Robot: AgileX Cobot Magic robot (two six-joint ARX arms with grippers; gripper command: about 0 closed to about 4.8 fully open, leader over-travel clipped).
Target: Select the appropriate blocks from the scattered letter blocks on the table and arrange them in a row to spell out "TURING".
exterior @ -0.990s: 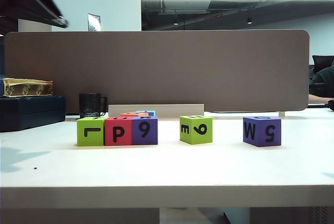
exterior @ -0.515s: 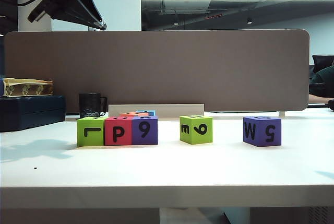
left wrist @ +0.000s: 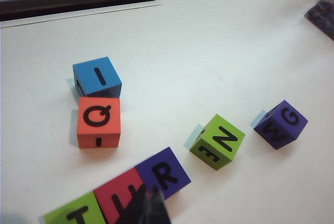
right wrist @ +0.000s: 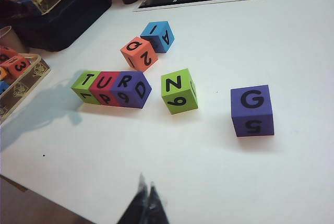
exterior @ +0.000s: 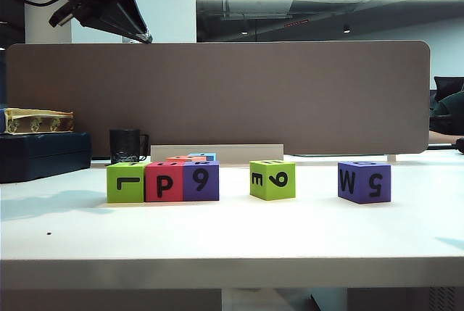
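Observation:
On the white table a green T block, a red U block and a purple R block stand touching in a row. A green N block and a purple G block stand apart to the right of that row. Behind the row lie an orange Q block and a blue I block. My left gripper is shut and empty, hovering high over the red U block; in the exterior view it hangs at the top left. My right gripper is shut and empty over the table's front.
A black mug and a dark box carrying a yellow tray stand at the back left. The brown-grey partition panel closes off the back. A tray with more blocks sits left of the row.
The left arm has swung into the exterior view at the top left, moving down and to the right. No block has moved.

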